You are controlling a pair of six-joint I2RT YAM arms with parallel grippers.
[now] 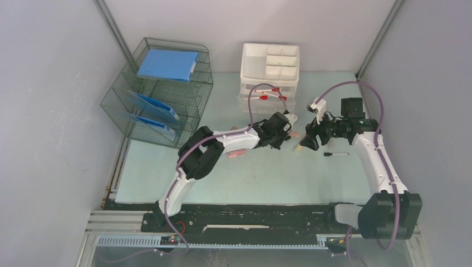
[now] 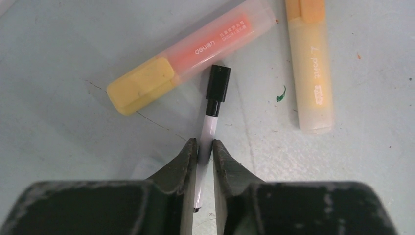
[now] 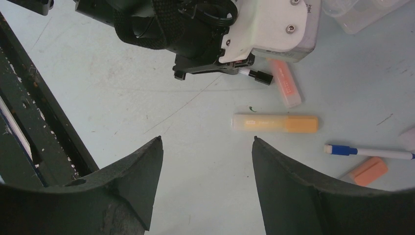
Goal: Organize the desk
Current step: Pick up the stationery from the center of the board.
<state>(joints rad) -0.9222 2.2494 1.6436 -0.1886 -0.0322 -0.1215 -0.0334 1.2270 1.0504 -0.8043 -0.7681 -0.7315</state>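
Note:
The desk (image 1: pixel 267 178) is a pale mint-green tabletop. My left gripper (image 2: pixel 204 142) is shut on a thin white marker with a black cap (image 2: pixel 211 115), low over the desk. In the top view the left gripper (image 1: pixel 286 132) is at mid-desk. A pink highlighter with a yellow cap (image 2: pixel 195 54) and an orange highlighter (image 2: pixel 309 68) lie just beyond the marker. My right gripper (image 3: pixel 205 139) is open and empty above bare desk. The orange highlighter (image 3: pixel 274 123) lies just ahead of it. In the top view the right gripper (image 1: pixel 305 144) faces the left one.
A wire rack (image 1: pixel 158 92) with blue folders stands back left. A white drawer organizer (image 1: pixel 270 67) stands at the back centre. A black-capped marker (image 1: pixel 337 154) and a pink item (image 1: pixel 236 153) lie on the desk. A blue-capped pen (image 3: pixel 367 152) and an orange block (image 3: pixel 369 171) lie to the right.

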